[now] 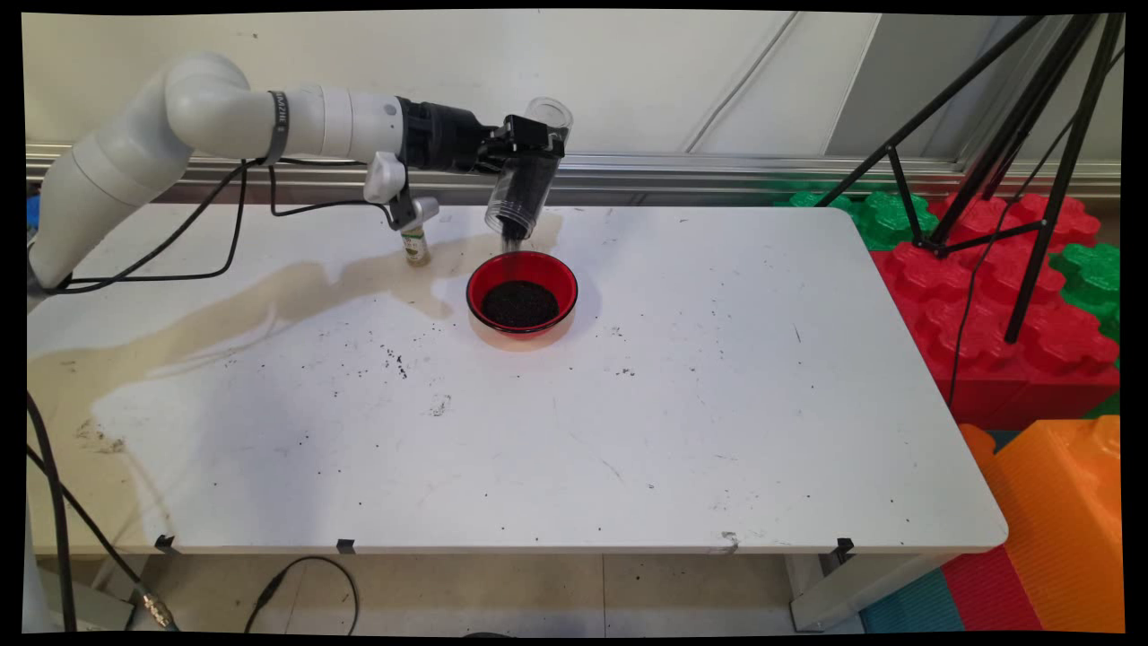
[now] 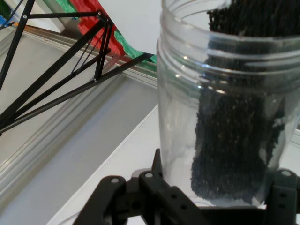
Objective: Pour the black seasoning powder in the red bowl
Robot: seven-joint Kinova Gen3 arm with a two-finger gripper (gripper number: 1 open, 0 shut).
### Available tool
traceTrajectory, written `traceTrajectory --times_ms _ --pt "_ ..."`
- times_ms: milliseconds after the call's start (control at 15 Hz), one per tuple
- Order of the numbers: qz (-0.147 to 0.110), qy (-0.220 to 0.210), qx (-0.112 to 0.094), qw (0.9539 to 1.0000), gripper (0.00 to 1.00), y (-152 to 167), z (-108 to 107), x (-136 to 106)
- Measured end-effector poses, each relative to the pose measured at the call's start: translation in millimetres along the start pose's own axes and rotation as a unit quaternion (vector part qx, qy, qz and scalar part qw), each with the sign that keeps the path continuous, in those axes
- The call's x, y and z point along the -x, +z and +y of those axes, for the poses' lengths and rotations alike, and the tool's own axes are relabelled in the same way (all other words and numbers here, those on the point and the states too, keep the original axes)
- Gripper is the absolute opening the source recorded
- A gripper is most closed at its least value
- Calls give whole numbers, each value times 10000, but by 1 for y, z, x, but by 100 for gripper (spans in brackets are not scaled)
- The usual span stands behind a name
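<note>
Clear jar (image 1: 529,184) of black grains (image 2: 234,140) hangs tipped mouth-down over the red bowl (image 1: 522,293), clamped between the gripper (image 1: 535,135) fingers. Dark grains fill the bowl's middle. A small bottle (image 1: 415,244) stands just left of the bowl on the white table (image 1: 673,404).

Clear jar (image 1: 529,184), black grains (image 2: 234,140); red bowl (image 1: 522,293); white table (image 1: 682,395), tan shadow (image 1: 269,305).

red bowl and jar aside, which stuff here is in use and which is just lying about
In use:
- end effector, shut on the clear jar
- dark grains
- red bowl

Lying about:
- small bottle
- black tripod
- foam blocks
- scattered specks
</note>
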Motion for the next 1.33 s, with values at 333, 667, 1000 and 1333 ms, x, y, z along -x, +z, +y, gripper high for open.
traceTrajectory --times_ms 333,667,1000,1333 --pt "-4 24 -24 10000 0 -3 -2 -2" --pt "-7 41 -43 10000 0 -5 -3 -3" --pt "-11 54 -58 10000 0 -6 -4 -4" --pt "-16 66 -68 10000 0 -6 -5 -4"
